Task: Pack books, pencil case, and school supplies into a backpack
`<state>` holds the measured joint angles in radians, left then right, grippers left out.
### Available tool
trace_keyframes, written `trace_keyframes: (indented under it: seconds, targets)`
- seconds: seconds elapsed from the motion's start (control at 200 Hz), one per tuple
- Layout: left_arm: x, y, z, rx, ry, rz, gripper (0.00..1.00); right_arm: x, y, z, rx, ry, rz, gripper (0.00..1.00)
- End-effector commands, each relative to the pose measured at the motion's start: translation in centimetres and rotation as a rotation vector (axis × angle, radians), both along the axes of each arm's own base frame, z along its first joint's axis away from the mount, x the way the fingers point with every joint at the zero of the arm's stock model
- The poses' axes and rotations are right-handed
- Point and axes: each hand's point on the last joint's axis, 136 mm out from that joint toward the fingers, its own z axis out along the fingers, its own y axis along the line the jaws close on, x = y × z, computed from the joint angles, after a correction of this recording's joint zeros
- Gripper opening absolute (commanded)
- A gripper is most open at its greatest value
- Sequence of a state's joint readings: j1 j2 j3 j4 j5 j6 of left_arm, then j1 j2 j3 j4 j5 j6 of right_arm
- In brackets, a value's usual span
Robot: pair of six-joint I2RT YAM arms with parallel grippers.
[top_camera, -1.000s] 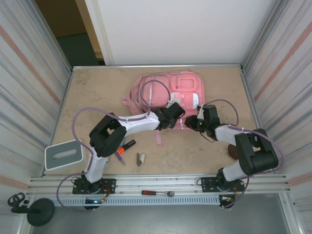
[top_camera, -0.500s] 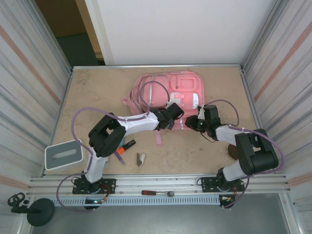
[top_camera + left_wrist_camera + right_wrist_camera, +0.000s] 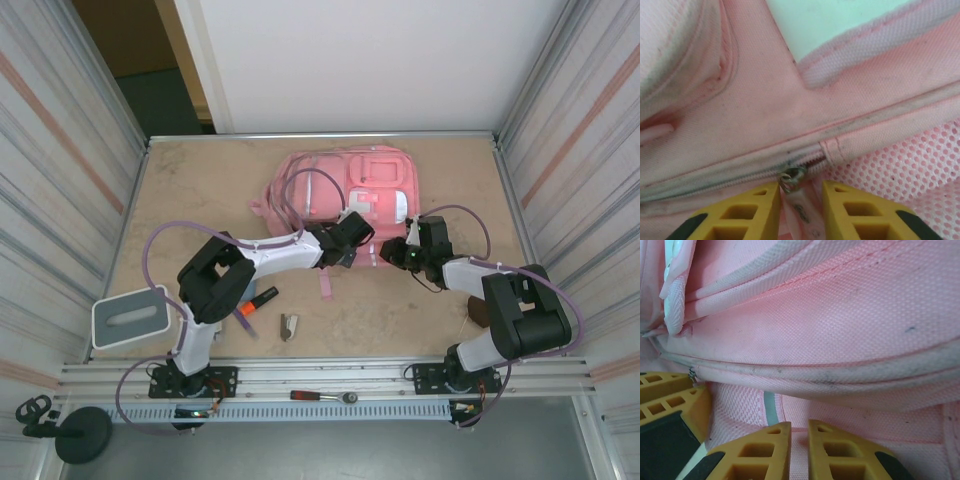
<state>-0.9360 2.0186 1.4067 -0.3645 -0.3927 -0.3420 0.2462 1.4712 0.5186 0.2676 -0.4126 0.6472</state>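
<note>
Your left gripper [image 3: 801, 192] has its yellow fingers [image 3: 757, 207] a narrow way apart. The zip pull [image 3: 791, 177] of the backpack [image 3: 765, 100] sits right in the gap, its pink tab hanging down between them. You cannot tell from the wrist view whether the pads pinch that tab or merely flank it. The pull is at the end of the zip line, just beside the pink mesh pocket [image 3: 900, 160].

Your right gripper [image 3: 800, 430] is nearly together, with nothing between its fingers and the pack's pink fabric behind the gap, below a grubby piped seam [image 3: 840, 375].

From above, you see the backpack [image 3: 375, 170] lying flat at the far middle of the table [image 3: 200, 190], front up. Both grippers meet at its near edge, the left gripper [image 3: 362, 243] from the left and the right gripper [image 3: 398, 254] from the right, close to one another. A loose pink strap [image 3: 326, 285] trails toward you from that edge.

On the bare table near the left arm lie the orange-and-black highlighter [image 3: 257, 300] and the small clip-like piece [image 3: 288, 326], well apart from the pack. The grey tray [image 3: 130, 316] sits at the near left corner, and the red-handled tool [image 3: 325, 396] rests on the rail in front.
</note>
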Motion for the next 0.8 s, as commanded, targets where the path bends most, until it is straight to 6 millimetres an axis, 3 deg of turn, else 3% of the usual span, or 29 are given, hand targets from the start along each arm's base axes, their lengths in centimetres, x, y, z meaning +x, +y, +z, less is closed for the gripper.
trace_keyframes:
  seconds: [0.0,0.22,0.371,0.596,0.797]
  targets:
    - [-1.7,0.7,-0.4,-0.007,0.070,-0.005,0.32,-1.6,-0.7,-1.3,-0.017,0.070,-0.008,0.14]
    - [-1.8,1.2,-1.6,0.001,0.120,-0.001,0.35,-1.6,-0.8,-1.5,-0.020,0.071,-0.013,0.14]
    - [-1.0,1.3,-2.0,-0.001,0.132,-0.006,0.28,-1.6,-0.8,-1.7,-0.020,0.075,-0.011,0.14]
    - [0.0,0.4,1.1,-0.048,0.078,-0.034,0.14,-1.9,-1.6,-1.9,-0.027,0.080,-0.028,0.13]
    - [-0.5,-0.6,3.4,-0.154,0.069,-0.069,0.07,-1.9,-2.0,-2.0,-0.028,0.080,-0.036,0.13]
